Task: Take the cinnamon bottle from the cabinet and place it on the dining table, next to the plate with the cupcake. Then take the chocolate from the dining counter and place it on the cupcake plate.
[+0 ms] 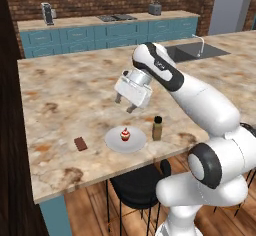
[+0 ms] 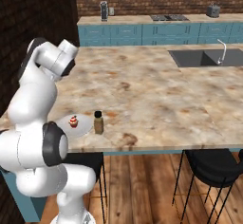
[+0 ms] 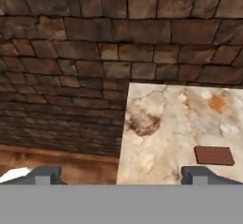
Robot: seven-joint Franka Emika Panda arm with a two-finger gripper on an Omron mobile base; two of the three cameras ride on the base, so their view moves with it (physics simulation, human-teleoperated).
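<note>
The cinnamon bottle (image 1: 157, 128) (image 2: 98, 122), amber with a dark cap, stands upright on the marble counter just right of the white plate (image 1: 135, 142) (image 2: 84, 126). A small red-topped cupcake (image 1: 125, 134) (image 2: 73, 121) sits on that plate. The brown chocolate bar (image 1: 80, 143) (image 3: 214, 155) lies flat on the counter left of the plate. My gripper (image 1: 126, 104) (image 3: 121, 174) hovers above the counter, over the plate's far side, open with nothing between its fingers. In the hand view the chocolate lies just above my right fingertip (image 3: 198, 174).
The counter's front edge (image 1: 100, 177) and left corner (image 3: 129, 88) are near the chocolate. A black stool (image 1: 137, 185) stands under the counter by my base. A sink with faucet (image 1: 197, 50) (image 2: 209, 57) is set in the counter's far right. Brick wall lies beyond the left edge.
</note>
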